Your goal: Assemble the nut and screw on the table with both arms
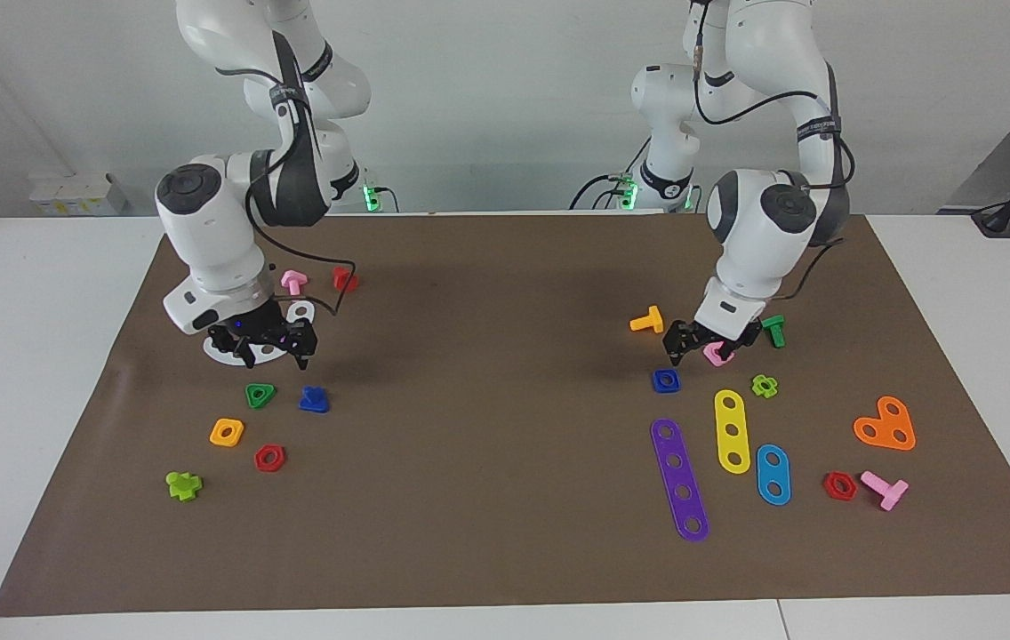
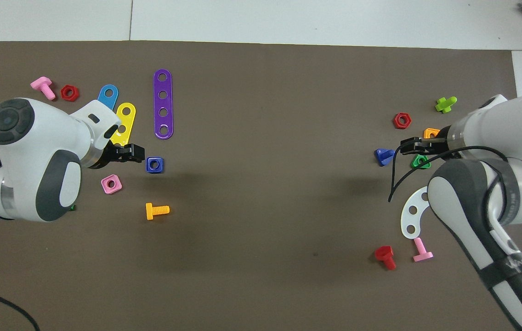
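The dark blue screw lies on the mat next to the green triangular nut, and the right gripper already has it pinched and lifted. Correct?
Not quite. The screw does lie beside the green triangular nut, but the facing view shows the right gripper above the mat, empty; the screw sits untouched on the mat.

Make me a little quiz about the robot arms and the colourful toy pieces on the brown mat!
1. True or false: the dark blue nut is already threaded on the dark blue screw.
2. Which piece lies beside the screw? A) green triangular nut B) purple strip C) orange heart plate
3. Fill in: the left gripper hangs over the mat close to the ____ square nut.

Key: 1 false, both lie apart and neither is held; 2 A; 3 dark blue.
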Action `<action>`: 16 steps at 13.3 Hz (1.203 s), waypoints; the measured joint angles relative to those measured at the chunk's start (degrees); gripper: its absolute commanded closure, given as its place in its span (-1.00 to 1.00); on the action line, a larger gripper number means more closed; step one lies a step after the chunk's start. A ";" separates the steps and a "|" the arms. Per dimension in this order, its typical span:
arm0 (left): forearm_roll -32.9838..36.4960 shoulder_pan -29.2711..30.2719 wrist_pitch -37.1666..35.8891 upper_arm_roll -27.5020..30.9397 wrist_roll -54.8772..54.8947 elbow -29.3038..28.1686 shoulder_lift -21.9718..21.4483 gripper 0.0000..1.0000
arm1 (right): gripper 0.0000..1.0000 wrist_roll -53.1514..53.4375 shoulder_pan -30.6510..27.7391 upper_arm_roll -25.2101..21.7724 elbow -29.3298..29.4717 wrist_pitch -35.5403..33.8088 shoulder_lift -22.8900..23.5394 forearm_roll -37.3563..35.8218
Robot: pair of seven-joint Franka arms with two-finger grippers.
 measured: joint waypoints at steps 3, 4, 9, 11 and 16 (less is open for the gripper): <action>-0.02 -0.33 4.53 0.05 -3.08 -0.31 3.88 -0.82 | -0.64 -0.01 0.46 0.22 0.00 3.12 3.39 0.00; -0.03 -0.56 5.65 0.05 -3.57 -0.32 4.87 -0.80 | -0.58 -0.01 0.57 0.31 -0.03 3.92 4.11 0.00; -0.03 -1.58 6.25 0.00 -4.42 -0.32 5.97 -0.59 | -0.25 -0.02 1.15 0.35 -2.56 8.39 5.37 0.00; -0.03 -2.11 5.65 0.05 -4.64 -0.37 5.97 -0.40 | 0.14 -0.02 1.99 0.39 -3.01 8.92 5.37 0.00; -0.03 -3.16 3.40 0.07 -4.65 -0.41 5.96 0.46 | 1.00 -0.02 2.27 0.40 -3.13 8.93 5.36 0.00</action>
